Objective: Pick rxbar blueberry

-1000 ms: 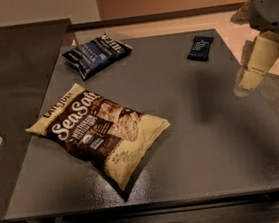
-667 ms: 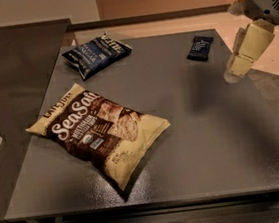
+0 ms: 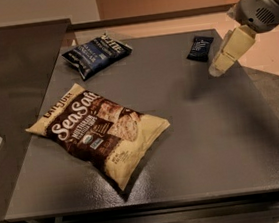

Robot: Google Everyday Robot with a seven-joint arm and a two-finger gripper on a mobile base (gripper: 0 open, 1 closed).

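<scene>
Since the earlier frames the gripper (image 3: 218, 68) has moved to the left and a little further back in the camera view, so it is now nearer to the bar (image 3: 200, 48). Nothing else has changed place. The gripper hangs over the right back part of the surface (image 3: 223, 139), just beside the bar on its right side and apart from it, and its dark shadow falls on the surface a little to its left. From this angle only one pale tip is seen, so I cannot tell if the gripper is wide or narrow, and it holds nothing that I can see. The bar lies flat near the back right corner, untouched. The chip bag (image 3: 97, 55) rests at the back left and the big Sea Salt bag (image 3: 99, 129) lies in the front left, both well apart from the bar. I judge that the approach is nearly finished, but the gripper must come over the bar and go down before a grasp is possible.
</scene>
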